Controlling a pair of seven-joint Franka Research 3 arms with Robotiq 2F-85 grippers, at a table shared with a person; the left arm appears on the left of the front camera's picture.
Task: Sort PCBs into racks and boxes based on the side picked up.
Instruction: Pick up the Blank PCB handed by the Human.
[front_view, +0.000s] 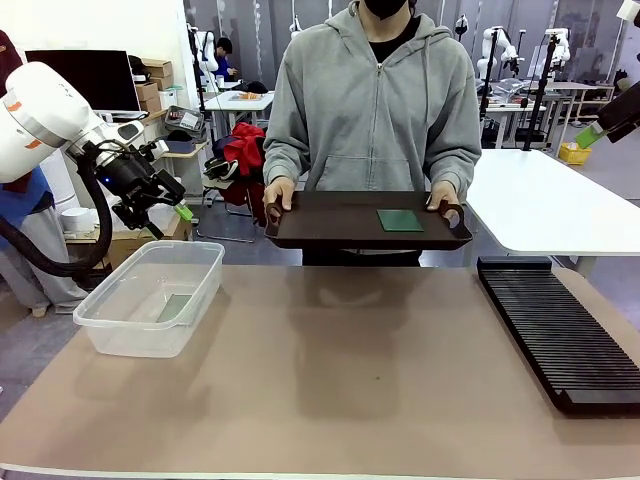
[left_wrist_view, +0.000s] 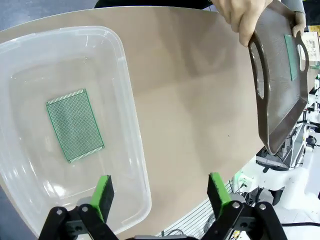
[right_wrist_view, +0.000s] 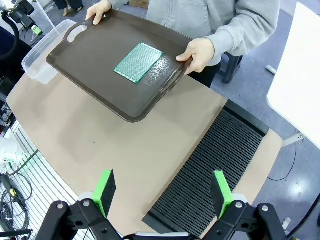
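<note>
A person holds a dark brown tray (front_view: 330, 222) by both handles at the far edge of the table, with one green PCB (front_view: 400, 220) lying on it. A second PCB (left_wrist_view: 75, 124) lies flat in the clear box (front_view: 120, 320) at the table's left. The black slotted rack (front_view: 560, 330) lies along the right side. My left gripper (left_wrist_view: 161, 195) hovers open above the box's near rim, with nothing between its fingers. My right gripper (right_wrist_view: 163, 192) is open and high above the rack (right_wrist_view: 220, 165), looking down at the tray (right_wrist_view: 100, 80) and its PCB (right_wrist_view: 138, 62).
The person's hands (right_wrist_view: 200, 54) grip the tray handles. The tan table mat (front_view: 340, 370) lies bare between box and rack. A white table (front_view: 550, 200) stands at the back right. My left arm (front_view: 60, 120) stands beyond the table's left edge.
</note>
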